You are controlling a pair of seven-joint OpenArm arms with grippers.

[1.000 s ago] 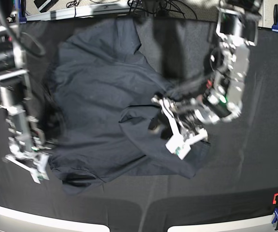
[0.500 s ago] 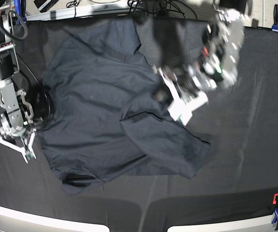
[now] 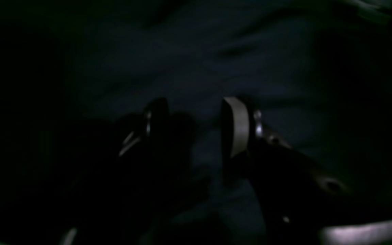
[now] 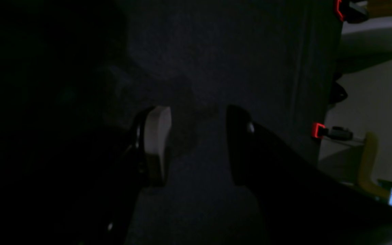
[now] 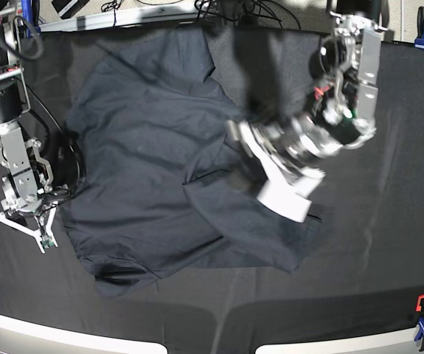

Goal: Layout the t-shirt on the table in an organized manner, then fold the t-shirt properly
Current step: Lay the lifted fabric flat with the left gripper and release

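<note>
T-shirt (image 5: 160, 147) lies rumpled mid-table (image 5: 388, 243), under the parted, empty left gripper (image 5: 282, 173); right gripper (image 5: 21, 225), likewise parted, hovers beside its edge.

Base view looking down from high overhead on the whole table (image 5: 388, 243). Both wrist views close and dim, peering past their own fingers: left onto the t-shirt (image 3: 216, 61), right onto bare table by its clamped edge, both shared with base.
</note>
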